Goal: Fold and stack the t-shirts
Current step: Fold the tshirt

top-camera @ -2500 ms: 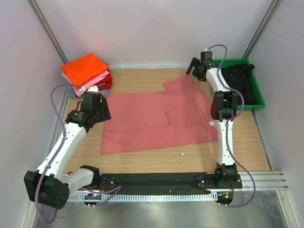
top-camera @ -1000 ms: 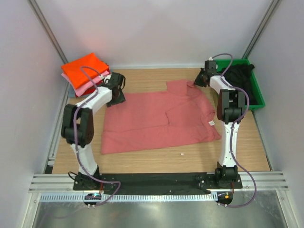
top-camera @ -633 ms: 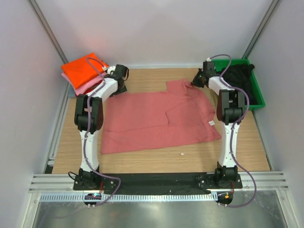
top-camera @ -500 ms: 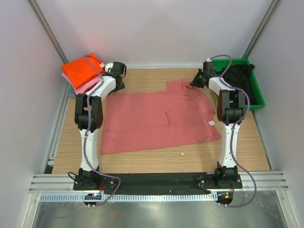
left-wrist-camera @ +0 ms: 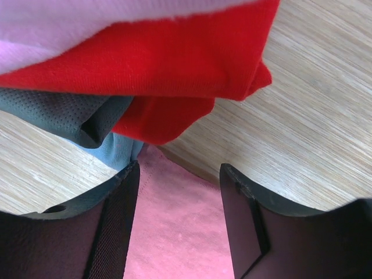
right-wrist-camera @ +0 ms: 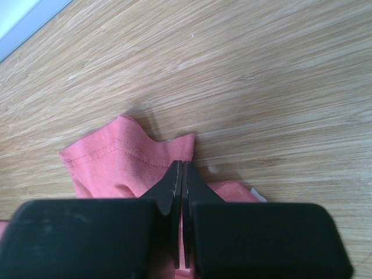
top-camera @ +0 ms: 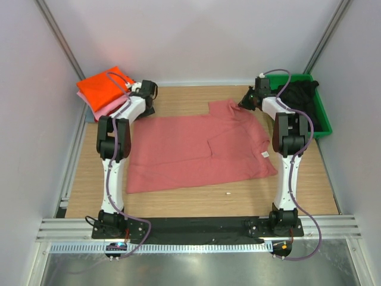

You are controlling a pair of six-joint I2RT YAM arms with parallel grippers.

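Top external view: the salmon-red t-shirt (top-camera: 196, 152) lies spread flat across the middle of the tabletop (top-camera: 178, 199), with one sleeve reaching toward the upper right. In the upper left of the frame sits a stack of folded shirts, the orange t-shirt (top-camera: 106, 85) on top and the pink t-shirt (top-camera: 110, 106) showing beneath it. The green bin (top-camera: 322, 121) stands at the upper right with the black t-shirt (top-camera: 297, 95) heaped inside. The left gripper (top-camera: 144, 110) is low at the spread shirt's upper left corner, just beside the stack. The right gripper (top-camera: 245, 102) is low at the shirt's upper right edge, near the bin. A small white speck (top-camera: 227, 193) lies on the wood below the shirt.

Left wrist view: the left gripper (left-wrist-camera: 179, 174) is released, its two dark fingers standing apart, and a corner of the salmon-red t-shirt (left-wrist-camera: 174, 232) lies flat between them. Across the upper half of the frame hangs the edge of the stack: pink at the top, the red t-shirt (left-wrist-camera: 174, 64) under it, then a dark grey fabric (left-wrist-camera: 58, 113) and the grey-blue t-shirt (left-wrist-camera: 119, 154) at the centre left.

Right wrist view: the right gripper (right-wrist-camera: 181, 168) is clenched, fingertips pressed together on the salmon-red t-shirt's (right-wrist-camera: 110, 163) hem, which puckers up around them in the lower centre. A white tag (right-wrist-camera: 258, 196) peeks out at the right of the fingers.
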